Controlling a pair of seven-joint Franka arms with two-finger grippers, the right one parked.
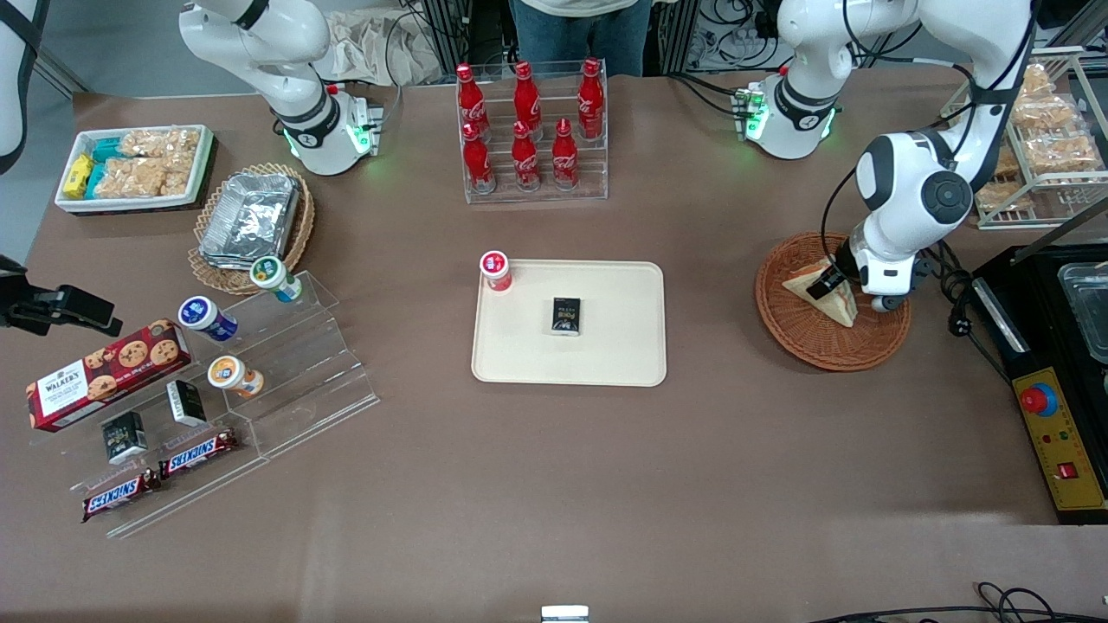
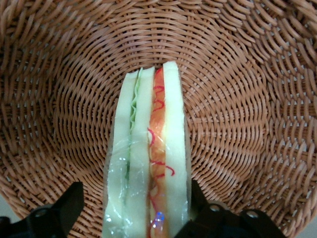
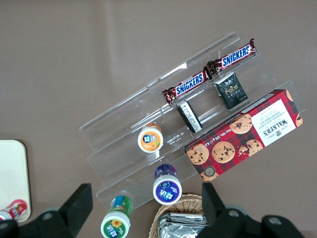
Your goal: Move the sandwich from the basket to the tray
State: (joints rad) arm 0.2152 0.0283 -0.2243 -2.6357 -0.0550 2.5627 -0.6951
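Sandwich (image 2: 148, 158) between the hand's (image 2: 136, 210) fingers, seemingly ungripped, in basket (image 2: 237, 99)

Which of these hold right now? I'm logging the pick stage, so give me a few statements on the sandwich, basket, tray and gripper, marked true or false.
1. The sandwich lies in the basket. True.
2. The gripper hangs above the tray. False: it is down in the basket, fingers either side of the sandwich.
3. The tray is bare. False: a small black box and a red-capped cup sit on it.
4. The sandwich's cut edge shows filling layers. True.
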